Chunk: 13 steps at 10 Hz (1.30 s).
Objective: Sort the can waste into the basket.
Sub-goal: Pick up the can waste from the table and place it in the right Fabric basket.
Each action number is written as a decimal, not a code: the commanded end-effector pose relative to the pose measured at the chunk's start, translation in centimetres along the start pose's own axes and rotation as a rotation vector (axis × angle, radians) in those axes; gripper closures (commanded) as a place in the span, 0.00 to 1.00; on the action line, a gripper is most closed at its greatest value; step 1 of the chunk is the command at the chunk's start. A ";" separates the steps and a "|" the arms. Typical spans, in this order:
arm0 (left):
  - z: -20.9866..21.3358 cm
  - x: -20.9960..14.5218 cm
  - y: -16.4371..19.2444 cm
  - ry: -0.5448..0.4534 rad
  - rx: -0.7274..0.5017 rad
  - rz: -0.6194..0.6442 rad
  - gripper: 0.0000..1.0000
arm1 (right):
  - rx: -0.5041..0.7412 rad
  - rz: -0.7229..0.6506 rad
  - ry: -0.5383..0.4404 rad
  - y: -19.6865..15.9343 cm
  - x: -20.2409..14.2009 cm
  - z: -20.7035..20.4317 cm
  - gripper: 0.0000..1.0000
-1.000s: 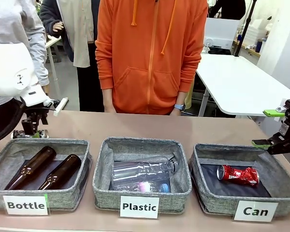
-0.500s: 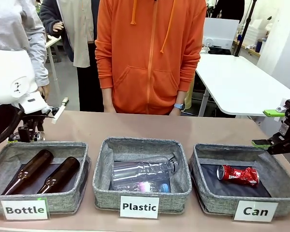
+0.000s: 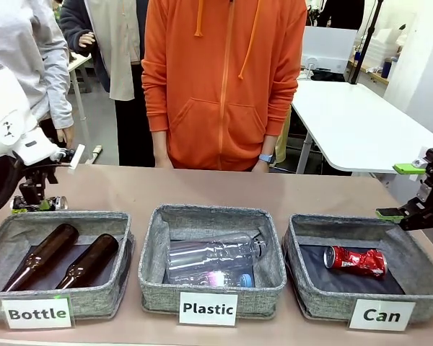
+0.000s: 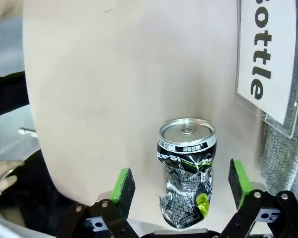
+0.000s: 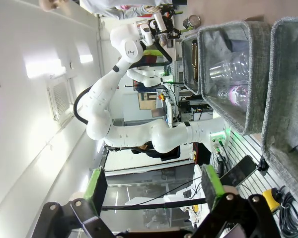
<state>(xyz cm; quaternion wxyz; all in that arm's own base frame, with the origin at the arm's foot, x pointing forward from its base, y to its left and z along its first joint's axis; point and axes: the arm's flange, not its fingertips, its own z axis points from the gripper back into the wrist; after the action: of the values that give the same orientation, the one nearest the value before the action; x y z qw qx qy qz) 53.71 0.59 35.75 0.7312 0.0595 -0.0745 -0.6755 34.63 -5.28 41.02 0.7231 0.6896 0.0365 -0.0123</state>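
So the black can (image 4: pixel 186 168) has its bottom end tucked behind the body of the left gripper (image 4: pixel 181 181) in the wrist view, and from the front that gripper's fingers cover part of it. The Bottle label (image 4: pixel 268 54) is clipped, with its first letter cut off. The right gripper (image 3: pixel 398 191) has its arm cut off at the right edge.

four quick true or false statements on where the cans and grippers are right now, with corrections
1. The red can is inside the Can basket. True.
2. The black and silver can is in that basket too. False: it is on the table, between the open fingers of the left gripper, with a gap on each side.
3. The right gripper holds a bottle. False: it is open and empty.
4. Two brown bottles lie in the Bottle basket. True.
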 end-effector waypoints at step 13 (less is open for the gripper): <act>-5.6 1.2 2.2 0.107 -0.189 0.003 0.02 | 0.002 0.021 0.013 0.1 -0.1 0.3 0.00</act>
<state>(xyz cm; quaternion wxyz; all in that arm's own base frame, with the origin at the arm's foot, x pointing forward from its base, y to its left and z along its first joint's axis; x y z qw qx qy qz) 56.32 -0.08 30.69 0.7325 0.0186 0.0068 -0.6804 34.63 -5.28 41.02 0.7231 0.6896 0.0365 -0.0123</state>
